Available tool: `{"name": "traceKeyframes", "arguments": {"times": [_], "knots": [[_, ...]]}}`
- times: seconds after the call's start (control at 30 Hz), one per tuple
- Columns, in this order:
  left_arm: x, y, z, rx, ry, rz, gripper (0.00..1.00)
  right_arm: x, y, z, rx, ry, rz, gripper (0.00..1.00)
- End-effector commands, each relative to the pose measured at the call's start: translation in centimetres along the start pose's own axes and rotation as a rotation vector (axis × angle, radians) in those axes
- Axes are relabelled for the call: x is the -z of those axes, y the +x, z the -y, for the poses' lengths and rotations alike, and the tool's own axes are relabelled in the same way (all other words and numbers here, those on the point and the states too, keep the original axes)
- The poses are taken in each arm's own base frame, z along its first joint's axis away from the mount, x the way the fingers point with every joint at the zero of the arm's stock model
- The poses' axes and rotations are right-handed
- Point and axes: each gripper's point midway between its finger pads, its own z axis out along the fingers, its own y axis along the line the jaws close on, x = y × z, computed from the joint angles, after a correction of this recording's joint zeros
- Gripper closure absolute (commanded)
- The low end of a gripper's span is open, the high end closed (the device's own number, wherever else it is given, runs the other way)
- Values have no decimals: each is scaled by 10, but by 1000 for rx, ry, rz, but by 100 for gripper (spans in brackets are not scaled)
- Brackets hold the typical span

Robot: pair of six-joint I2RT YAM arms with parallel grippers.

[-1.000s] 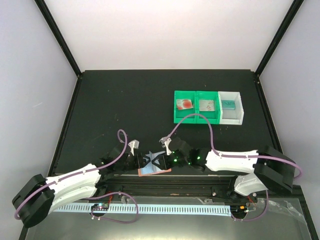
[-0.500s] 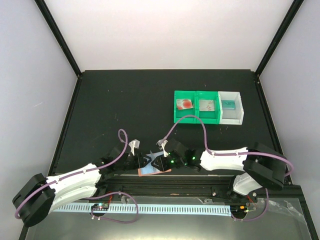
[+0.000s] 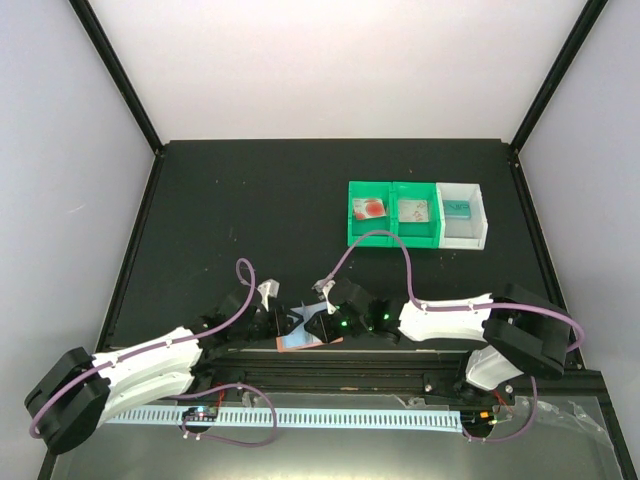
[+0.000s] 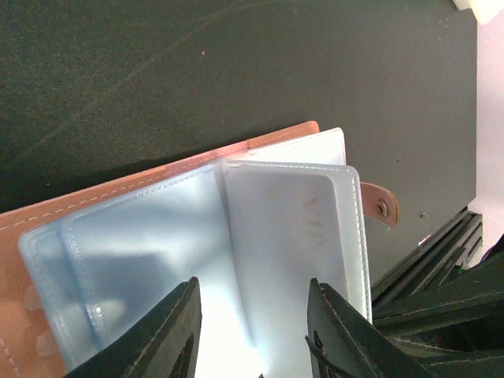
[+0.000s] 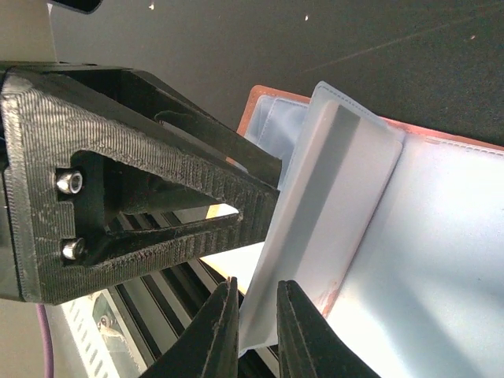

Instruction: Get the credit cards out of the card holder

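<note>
The card holder lies open on the black table at its near edge, between the two arms. Its salmon-pink cover is underneath and its frosted pale blue pockets face up. The snap tab sticks out from one side.

The right gripper has its fingers drawn close on one pocket leaf of the holder, which stands lifted off the rest and runs down into the narrow gap between them. A small reddish mark shows at that leaf's lower edge.

The left gripper hangs just beside it with its jaws spread wide over the pockets — nothing is held between them.

Well apart, further back on the right, two green bins and a white bin stand in a row, touching. Credit cards lie in them — one whitish with red marks in the leftmost green bin.
</note>
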Motion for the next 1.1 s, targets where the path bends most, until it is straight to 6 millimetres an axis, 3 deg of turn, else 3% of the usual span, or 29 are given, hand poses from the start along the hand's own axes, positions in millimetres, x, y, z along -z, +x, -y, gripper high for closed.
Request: {"name": "traceKeyframes", "arguments": {"times": [0.0,0.4,0.73,0.93,1.07], "knots": [[4,-11,12,-33,1,32,61,2,-4,2,11,17,27,83],[6,-9,24,-84,42,9,58,5,-3,5,8,27,34,88],[-10,-1,10,-74,-4,-49,58,8,-3,5,1,25,42,81],[-11,-2,-8,-45,-83,-34,59,13,-6,7,8,40,60,81],[-9,-2,-16,-37,-129,-25,60,17,-8,7,13,38,86,94]]}}
